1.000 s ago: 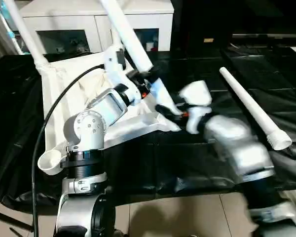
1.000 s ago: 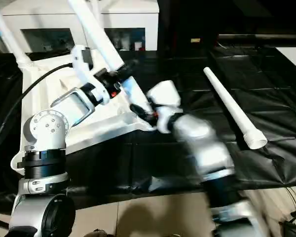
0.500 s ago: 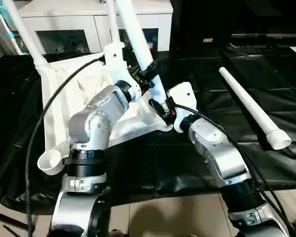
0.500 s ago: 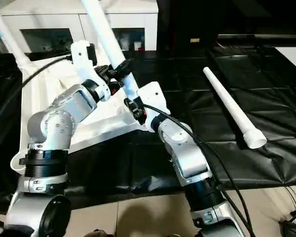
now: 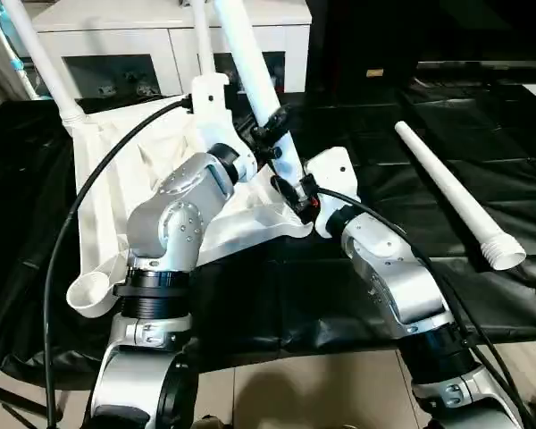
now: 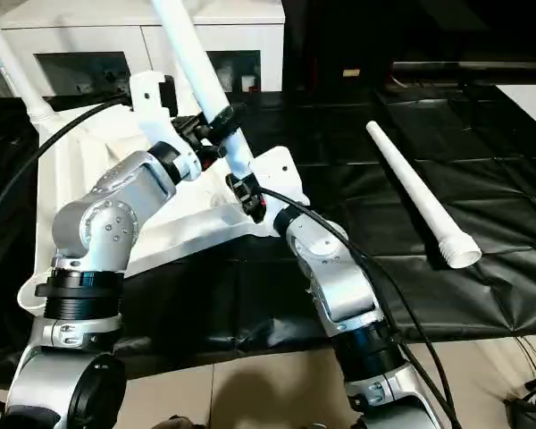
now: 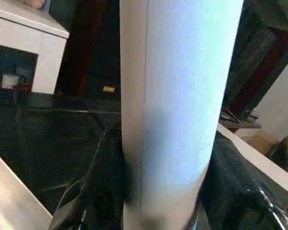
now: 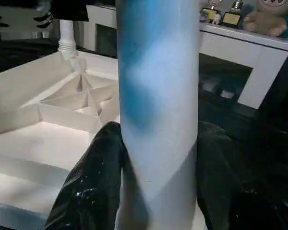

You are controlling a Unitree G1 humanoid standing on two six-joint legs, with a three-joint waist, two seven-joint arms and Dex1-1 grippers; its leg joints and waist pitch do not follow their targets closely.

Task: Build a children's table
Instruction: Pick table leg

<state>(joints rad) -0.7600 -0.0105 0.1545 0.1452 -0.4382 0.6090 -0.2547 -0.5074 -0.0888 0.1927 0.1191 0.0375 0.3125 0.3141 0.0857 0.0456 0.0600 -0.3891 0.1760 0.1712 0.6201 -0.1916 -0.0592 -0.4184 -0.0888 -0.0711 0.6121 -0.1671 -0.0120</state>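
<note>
The children's table top [image 5: 107, 206] lies upside down on the black-covered work table, ribs facing up. A white leg [image 5: 250, 71] rises steeply from its near right corner. My left gripper [image 5: 270, 132] is shut on this leg partway up. My right gripper [image 5: 293, 190] is shut on the same leg lower down, close to the corner. In the left wrist view the leg [image 7: 173, 96] stands between black fingers [image 7: 98, 187], and in the right wrist view the leg [image 8: 158, 96] sits between black fingers [image 8: 91, 187]. Another leg [image 5: 45, 67] stands in the far left corner.
A loose white leg [image 5: 447, 192] lies on the black cover [image 5: 357, 295] to the right, wide end toward me. The near left corner socket [image 5: 89, 293] is empty. A white glass-door cabinet [image 5: 116, 54] stands behind the table. A black cable [image 5: 71, 241] runs along my left arm.
My left gripper has closed onto the leg. My right arm still grips the leg near the corner. The leg stands a little more upright.
</note>
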